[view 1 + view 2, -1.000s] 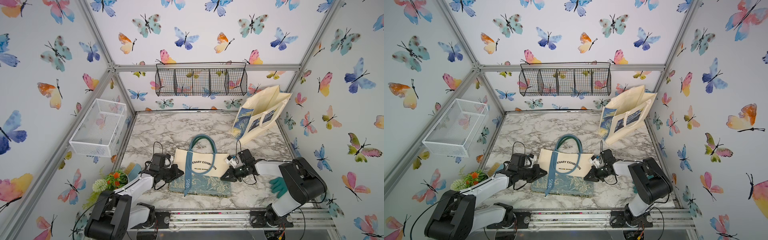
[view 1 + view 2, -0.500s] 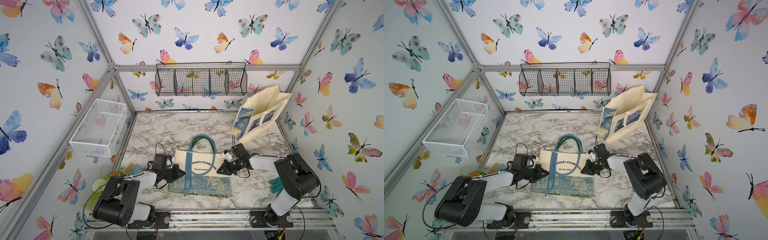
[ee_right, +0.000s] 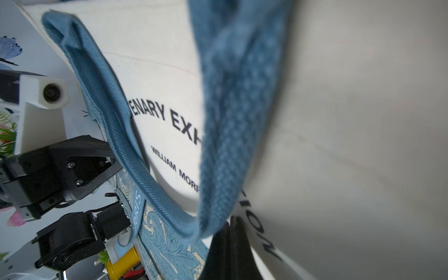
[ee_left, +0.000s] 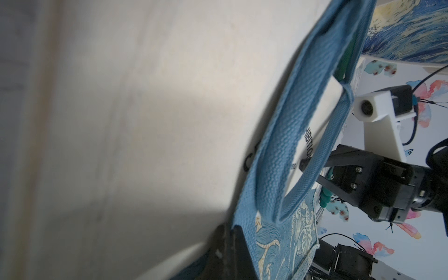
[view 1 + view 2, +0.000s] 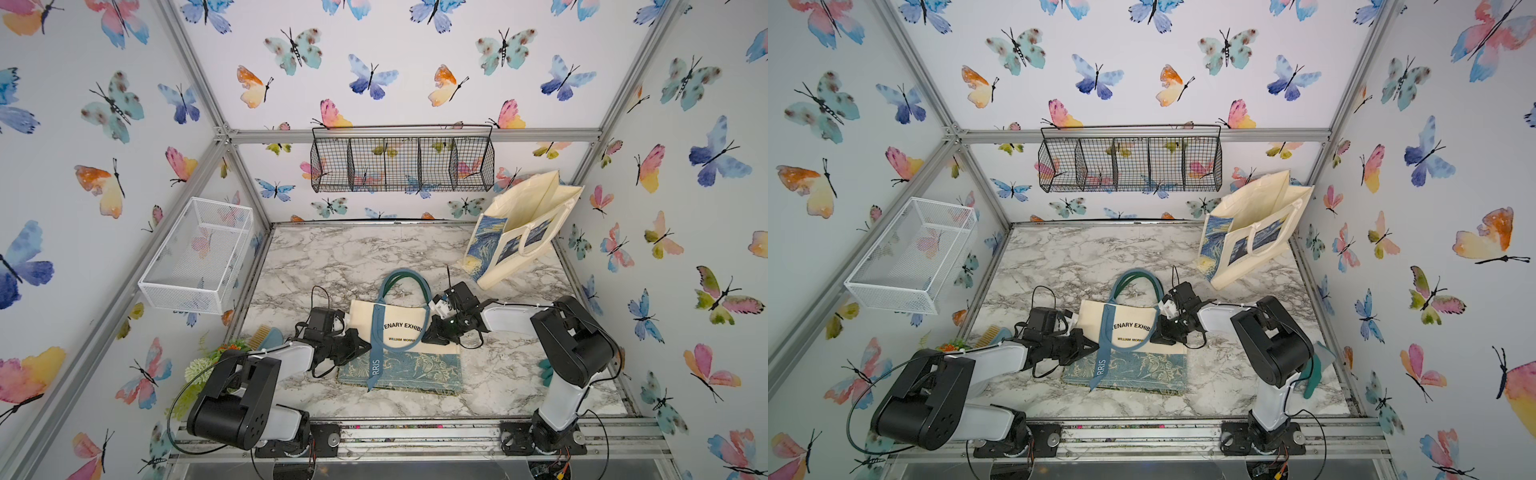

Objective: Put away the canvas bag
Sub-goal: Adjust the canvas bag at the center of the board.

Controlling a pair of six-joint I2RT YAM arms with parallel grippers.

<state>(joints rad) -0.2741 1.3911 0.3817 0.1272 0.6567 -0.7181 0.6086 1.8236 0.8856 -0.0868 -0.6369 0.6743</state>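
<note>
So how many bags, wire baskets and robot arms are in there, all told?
Bags: 2, the blue-handled bag and the painted bag
Wire baskets: 2, the black basket and the white basket
Robot arms: 2, the left arm and the right arm
Total: 6
</note>
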